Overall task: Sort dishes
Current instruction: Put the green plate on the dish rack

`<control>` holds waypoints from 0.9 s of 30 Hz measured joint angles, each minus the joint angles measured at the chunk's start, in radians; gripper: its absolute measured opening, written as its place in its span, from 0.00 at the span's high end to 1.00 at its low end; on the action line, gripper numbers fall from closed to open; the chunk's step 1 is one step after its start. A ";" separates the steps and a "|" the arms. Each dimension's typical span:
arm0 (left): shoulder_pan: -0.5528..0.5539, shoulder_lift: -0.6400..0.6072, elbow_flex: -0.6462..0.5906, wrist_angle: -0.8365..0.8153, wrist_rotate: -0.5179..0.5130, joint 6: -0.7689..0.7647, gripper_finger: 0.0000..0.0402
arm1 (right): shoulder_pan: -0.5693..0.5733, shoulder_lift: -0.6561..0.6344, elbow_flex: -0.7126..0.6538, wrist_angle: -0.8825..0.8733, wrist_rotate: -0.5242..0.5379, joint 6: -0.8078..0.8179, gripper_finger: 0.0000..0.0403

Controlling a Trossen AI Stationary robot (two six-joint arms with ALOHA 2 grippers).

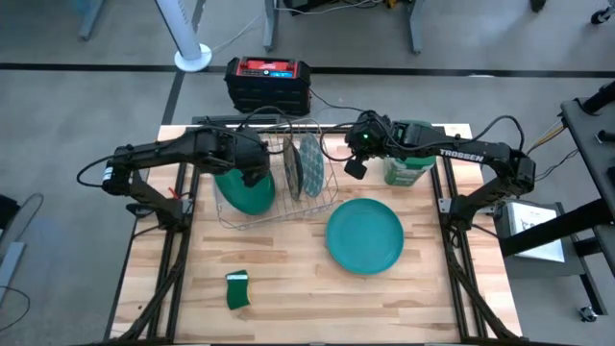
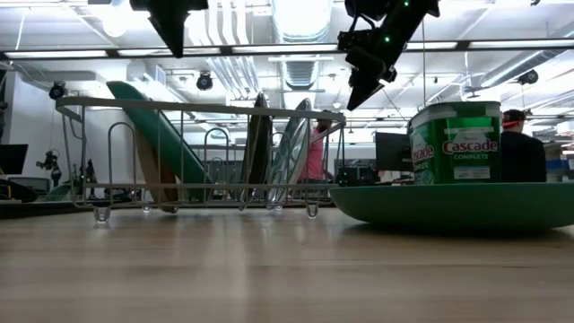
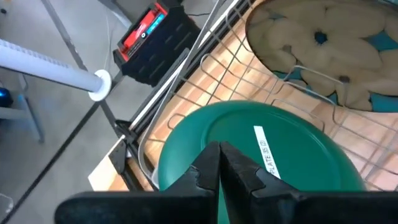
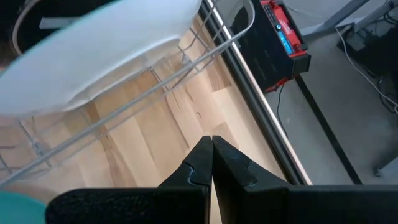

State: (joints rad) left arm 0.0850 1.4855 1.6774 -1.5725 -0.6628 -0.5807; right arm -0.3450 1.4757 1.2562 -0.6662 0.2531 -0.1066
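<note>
From above, the wire rack stands near the desk's far edge, holding the dark green plate at its left end and two more plates on edge, a grey-green patterned plate and a dark grey plate. The teal plate lies flat on the desk beside the rack, toward the right edge. The left hand hangs over the dark green plate, the right hand just right of the rack. At desk level, the green plate leans in the rack. The left wrist view shows the left hand's fingers together, above the green plate. The right wrist view shows the right hand's fingers together, holding nothing.
</note>
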 joint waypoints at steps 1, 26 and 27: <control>-0.001 -0.011 -0.006 0.001 0.001 -0.019 1.00 | 0.000 0.000 -0.006 0.000 0.000 0.000 1.00; -0.003 -0.377 -0.415 0.001 0.162 -0.294 1.00 | 0.039 -0.002 -0.036 0.177 -0.232 -0.007 0.96; -0.003 -0.387 -0.425 0.001 0.175 -0.300 1.00 | 0.051 -0.002 -0.036 0.204 -0.225 -0.019 0.94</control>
State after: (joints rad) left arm 0.0822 1.0984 1.2519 -1.5713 -0.4879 -0.8808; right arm -0.2936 1.4742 1.2201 -0.4621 0.0281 -0.1256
